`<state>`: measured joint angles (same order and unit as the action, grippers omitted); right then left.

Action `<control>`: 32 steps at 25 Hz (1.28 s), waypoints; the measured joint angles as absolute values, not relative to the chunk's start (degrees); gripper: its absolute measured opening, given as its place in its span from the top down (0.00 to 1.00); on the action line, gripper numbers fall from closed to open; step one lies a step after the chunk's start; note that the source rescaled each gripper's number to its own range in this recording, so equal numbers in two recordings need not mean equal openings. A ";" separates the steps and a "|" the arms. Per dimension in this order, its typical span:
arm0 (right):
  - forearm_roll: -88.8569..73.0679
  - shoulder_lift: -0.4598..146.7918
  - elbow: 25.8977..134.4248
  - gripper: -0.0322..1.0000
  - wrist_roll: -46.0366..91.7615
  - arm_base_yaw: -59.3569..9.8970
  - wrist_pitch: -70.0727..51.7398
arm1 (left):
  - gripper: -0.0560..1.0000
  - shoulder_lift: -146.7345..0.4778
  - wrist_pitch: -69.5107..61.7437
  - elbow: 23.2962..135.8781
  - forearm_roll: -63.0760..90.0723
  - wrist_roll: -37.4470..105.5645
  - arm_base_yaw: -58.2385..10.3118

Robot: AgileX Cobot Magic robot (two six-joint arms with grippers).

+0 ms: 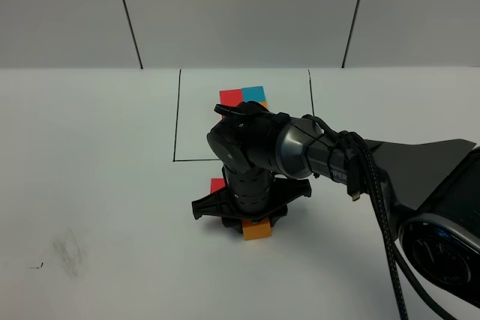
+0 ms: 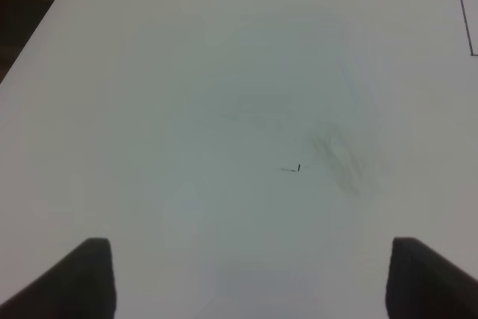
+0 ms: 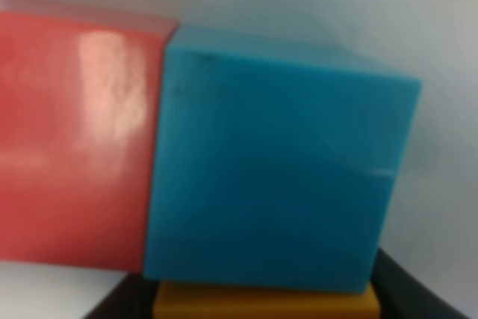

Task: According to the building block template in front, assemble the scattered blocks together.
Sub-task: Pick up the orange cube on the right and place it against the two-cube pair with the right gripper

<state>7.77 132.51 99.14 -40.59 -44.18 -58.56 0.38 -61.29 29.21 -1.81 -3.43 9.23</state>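
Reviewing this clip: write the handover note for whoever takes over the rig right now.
Left gripper: open, empty, over bare table.
Right gripper: down over the loose blocks; its jaws are not clearly visible.
Template: inside the black outline.
Loose red block and blue block sit side by side, touching; orange block sits against the blue.
Left: check the layout against the template, withdraw.

A glossy black arm [image 1: 300, 151] is filling the centre and right of the overhead frame, its rounded joint housings catching grey highlights. A braided black cable [image 1: 382, 215] is running along it toward the lower right. Two dark, blunt fingertips [image 2: 89, 278] are showing at the bottom corners of the left wrist frame.
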 joint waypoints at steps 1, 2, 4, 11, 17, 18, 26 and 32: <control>7.57 132.51 99.14 0.77 -40.59 -44.18 -58.56 | 0.00 0.38 -61.29 29.21 -1.81 -3.43 9.23; 7.41 132.51 99.14 0.77 -40.59 -44.18 -58.62 | 0.00 0.38 -61.29 29.21 -1.81 -3.43 9.23; 7.22 132.51 99.14 0.77 -40.59 -44.18 -58.62 | 0.00 0.38 -61.29 29.21 -1.81 -3.43 9.23; 6.49 132.51 99.14 0.77 -40.59 -44.18 -58.51 | 0.00 0.38 -61.29 29.21 -1.81 -3.43 9.23; 6.28 132.55 99.14 0.52 -40.17 -44.18 -58.47 | 0.00 0.38 -61.29 29.21 -1.81 -3.43 9.23; 6.28 132.55 99.14 0.46 -40.05 -44.18 -58.32 | 0.00 0.38 -61.29 29.21 -1.81 -3.43 9.23; 4.60 132.55 99.14 0.15 -38.69 -44.18 -57.14 | 0.00 0.38 -61.29 29.21 -1.81 -3.43 9.23; 4.49 132.55 99.14 0.13 -38.39 -44.18 -58.02 | 0.00 0.38 -61.29 29.21 -1.81 -3.43 9.23</control>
<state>4.49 132.55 99.14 -38.39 -44.18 -58.02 0.38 -61.29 29.21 -1.81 -3.43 9.23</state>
